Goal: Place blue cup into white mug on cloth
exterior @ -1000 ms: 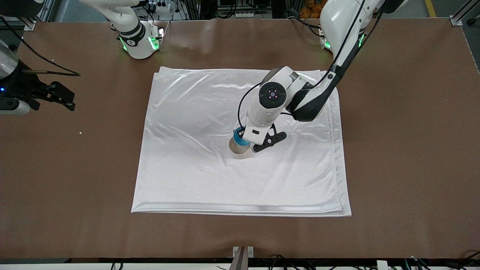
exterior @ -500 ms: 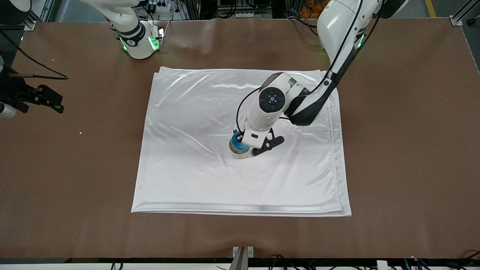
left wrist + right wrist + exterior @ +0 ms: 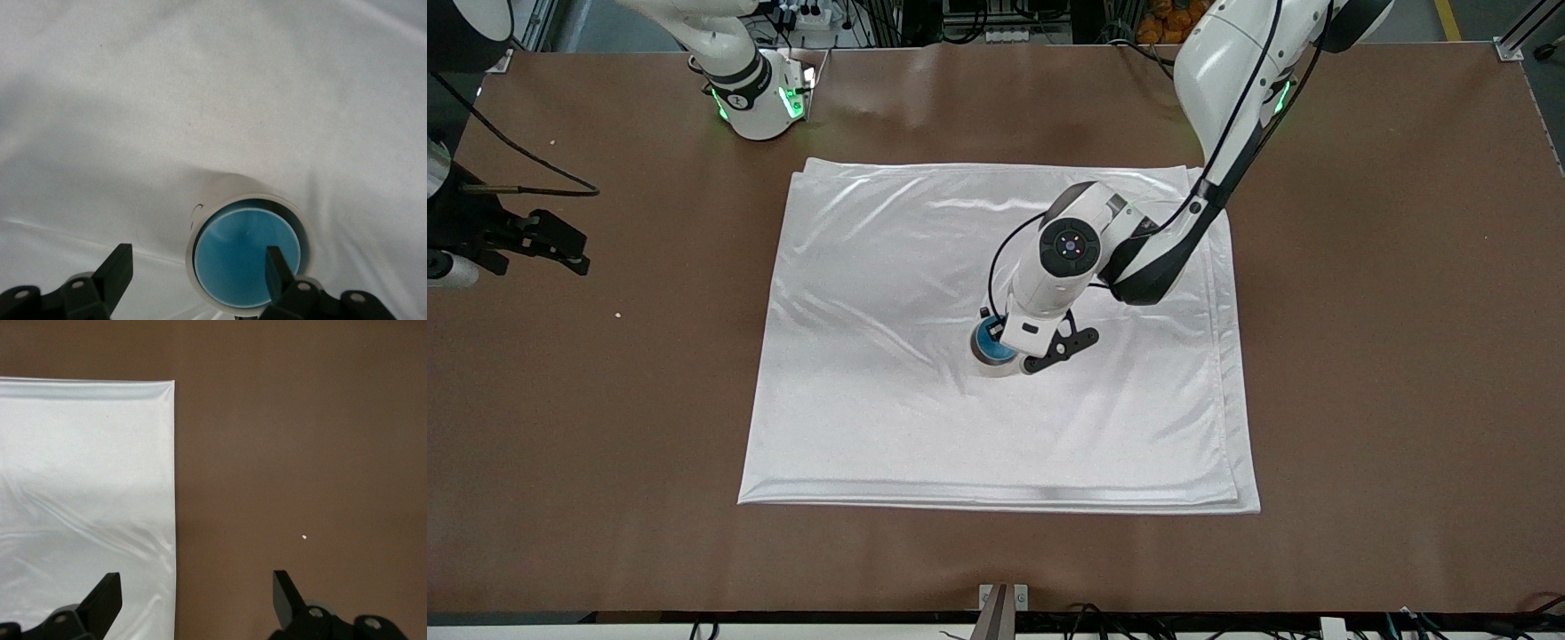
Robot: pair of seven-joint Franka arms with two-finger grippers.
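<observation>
Blue cup (image 3: 245, 257): nested in white mug (image 3: 220, 190) on cloth (image 3: 871, 293). My left gripper (image 3: 197, 273) spread directly above, released; lift straight up. Right gripper (image 3: 197, 597) open, waiting.

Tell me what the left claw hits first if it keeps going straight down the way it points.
Most likely the blue cup sitting inside the white mug on the cloth. The open left claw points down with one finger over the cup and mug rim, the other over bare cloth. Height above them is unclear.
</observation>
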